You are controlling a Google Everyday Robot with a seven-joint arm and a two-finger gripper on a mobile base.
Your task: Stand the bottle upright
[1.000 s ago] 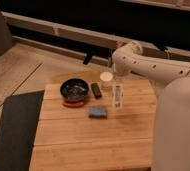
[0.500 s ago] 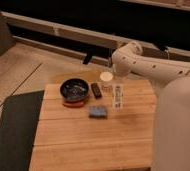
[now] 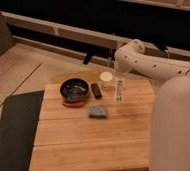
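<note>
The slim white bottle (image 3: 120,92) hangs in the air from my gripper, over the wooden table (image 3: 93,140), near its far right part, with a faint label on its side. My gripper (image 3: 117,74) hangs from the white arm (image 3: 148,62) and holds the bottle by its top.
A round pale cup with a white top (image 3: 106,79) stands just left of the bottle. A small black oblong object (image 3: 96,90) lies beside a black bowl (image 3: 75,90). A blue sponge (image 3: 98,111) lies in front. A dark mat (image 3: 15,130) covers the floor at left.
</note>
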